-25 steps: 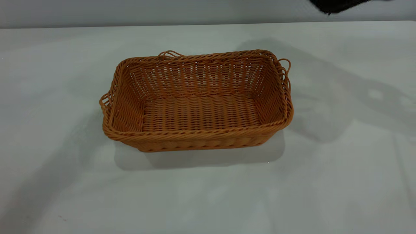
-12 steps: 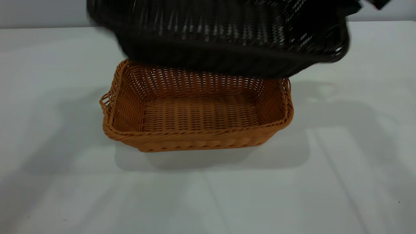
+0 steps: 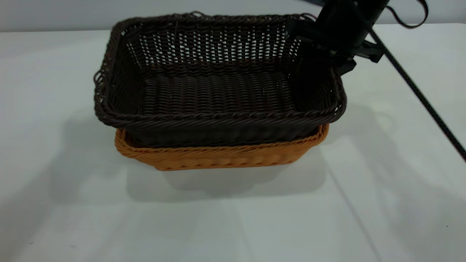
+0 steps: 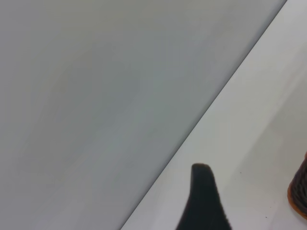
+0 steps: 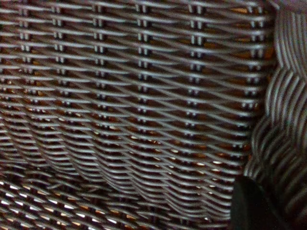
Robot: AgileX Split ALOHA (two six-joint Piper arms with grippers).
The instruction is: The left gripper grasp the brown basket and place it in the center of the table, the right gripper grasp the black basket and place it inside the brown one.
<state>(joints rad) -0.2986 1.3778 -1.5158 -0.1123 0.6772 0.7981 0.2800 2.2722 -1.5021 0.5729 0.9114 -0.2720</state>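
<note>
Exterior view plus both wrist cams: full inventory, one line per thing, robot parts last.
black basket: 1, very dark brown-black wicker, nested in the brown basket, its rim well above the brown rim.
brown basket: 1, orange-tan wicker, on the middle of the table, under the black one.
table: 1, white-grey, bearing both baskets.
right gripper: 1, black with looping cables, at the black basket's far right corner, clamped on its rim.
left gripper: 1, black, only one fingertip shows in its wrist view, away from the baskets over the table edge.
</note>
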